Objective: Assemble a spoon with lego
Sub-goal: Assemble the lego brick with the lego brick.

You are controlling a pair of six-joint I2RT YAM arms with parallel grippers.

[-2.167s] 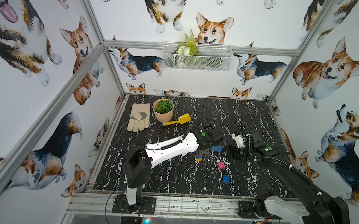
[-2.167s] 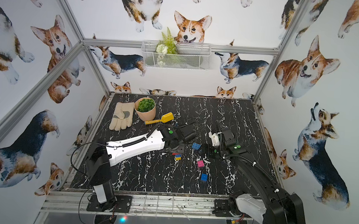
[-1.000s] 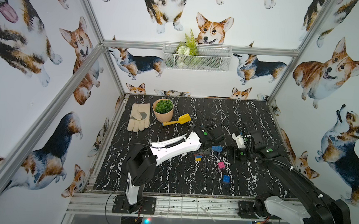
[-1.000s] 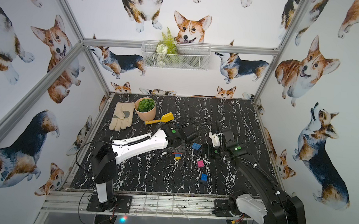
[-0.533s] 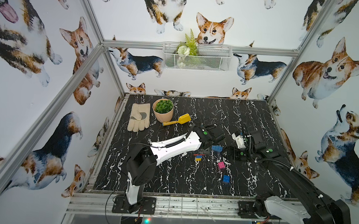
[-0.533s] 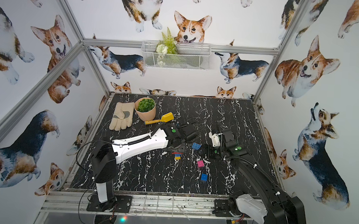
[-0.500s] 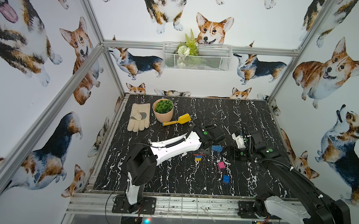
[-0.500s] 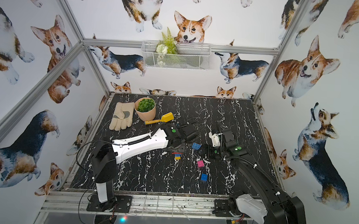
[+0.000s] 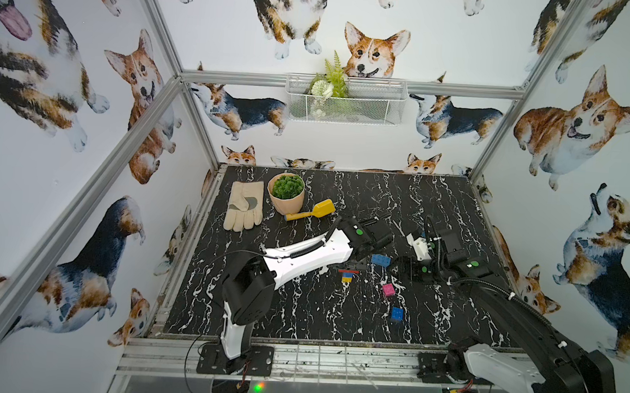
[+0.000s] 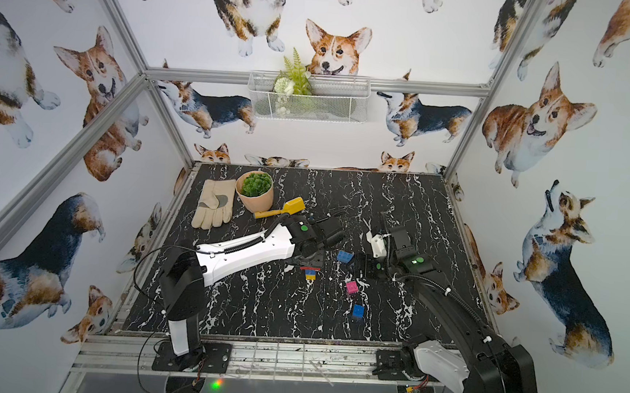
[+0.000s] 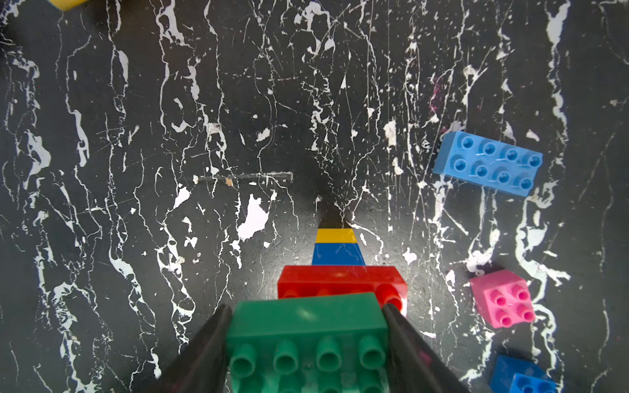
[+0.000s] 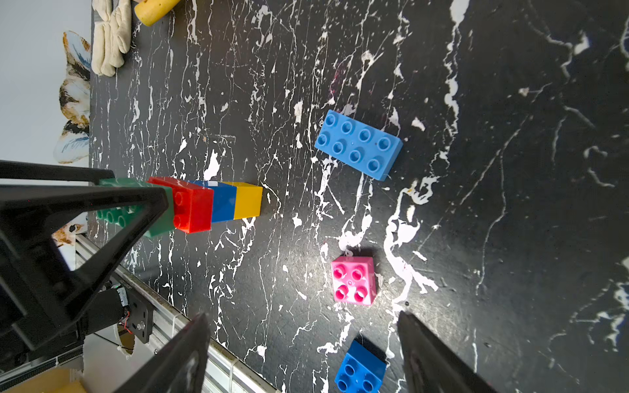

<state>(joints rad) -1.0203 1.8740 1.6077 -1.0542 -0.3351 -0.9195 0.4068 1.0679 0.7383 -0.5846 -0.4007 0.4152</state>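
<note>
While the left gripper (image 11: 305, 318) is clenched on the green brick (image 11: 306, 340), that brick tops the half-built spoon (image 12: 211, 204) (yellow end lowest, then blue, then red), upright at the middle of the table (image 9: 297, 317). In a top view, 12 toward the back wall (image 9: 347, 146), the light blue brick (image 9: 381, 260) lies at 2 o'clock from it, the pink brick (image 9: 388, 289) between 3 and 4, the dark blue brick (image 9: 396, 314) at 4. The right gripper (image 12: 303, 314) hangs released, jaws wide apart, empty.
</note>
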